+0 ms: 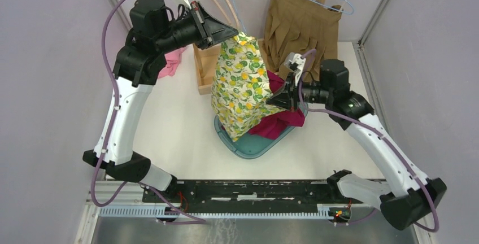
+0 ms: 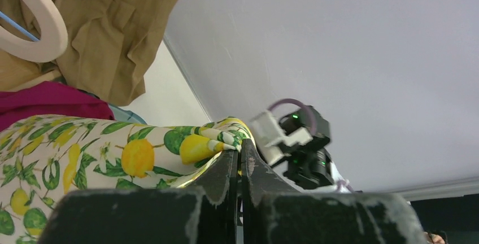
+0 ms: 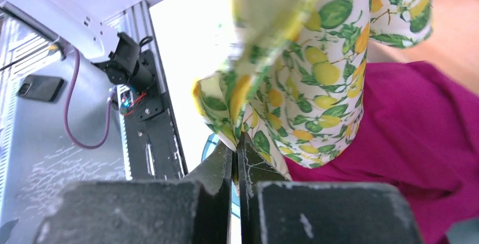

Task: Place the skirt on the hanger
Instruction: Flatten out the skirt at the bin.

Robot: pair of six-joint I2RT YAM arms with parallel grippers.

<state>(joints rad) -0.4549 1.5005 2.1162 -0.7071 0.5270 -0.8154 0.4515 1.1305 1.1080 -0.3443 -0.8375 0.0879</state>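
Lemon-print skirt (image 1: 243,86) hangs lifted above the teal tray (image 1: 255,149). The left gripper (image 1: 233,31) is clamped on its top corner and the right gripper (image 1: 278,99) is pinched onto its side edge. Lifting looks done; getting it onto a hanger (image 2: 55,29) remains.

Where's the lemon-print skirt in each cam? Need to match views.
Top external: skirt at centre, hanging upright.
Left wrist: skirt at lower left.
Right wrist: skirt at upper centre.
Shared landmark: magenta cloth beside it in all three.
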